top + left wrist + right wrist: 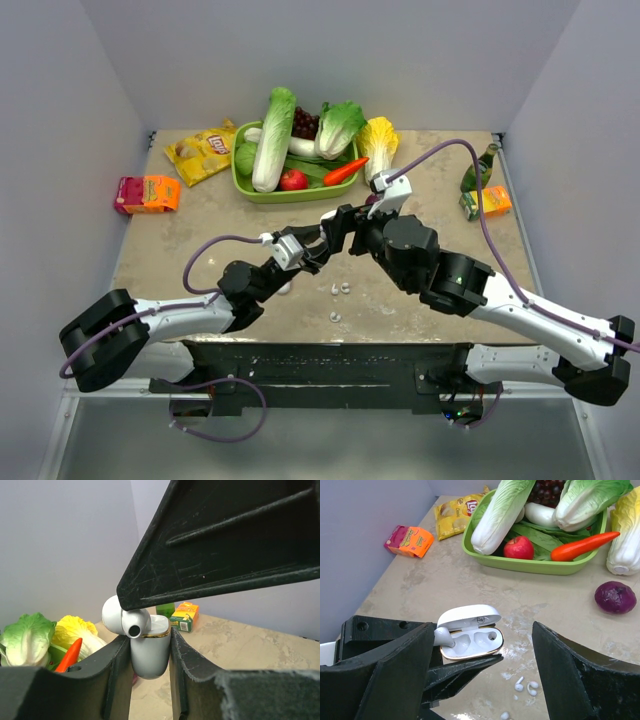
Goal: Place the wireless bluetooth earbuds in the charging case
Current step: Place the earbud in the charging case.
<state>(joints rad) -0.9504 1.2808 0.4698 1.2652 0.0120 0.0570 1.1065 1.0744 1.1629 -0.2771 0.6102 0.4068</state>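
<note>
The charging case (472, 642) is white with a gold rim, and its lid (468, 616) is open. My left gripper (150, 637) is shut on it and holds it upright above the table. One white earbud (442, 637) lies tilted at the case's left socket with its stem sticking out. It also shows in the left wrist view (133, 624). The right socket is empty. My right gripper (482, 629) is open wide, straddling the case, with one finger (220, 545) right above the earbud. Other small white earbud pieces (526, 685) lie on the table below, also seen in the top view (340, 290).
A green tray (245, 187) of vegetables stands at the back centre. A purple onion (615, 597) sits beside it. A chips bag (203, 152) and an orange-pink box (146, 193) lie at the back left. A green bottle (480, 168) and a juice carton (487, 202) stand at the right.
</note>
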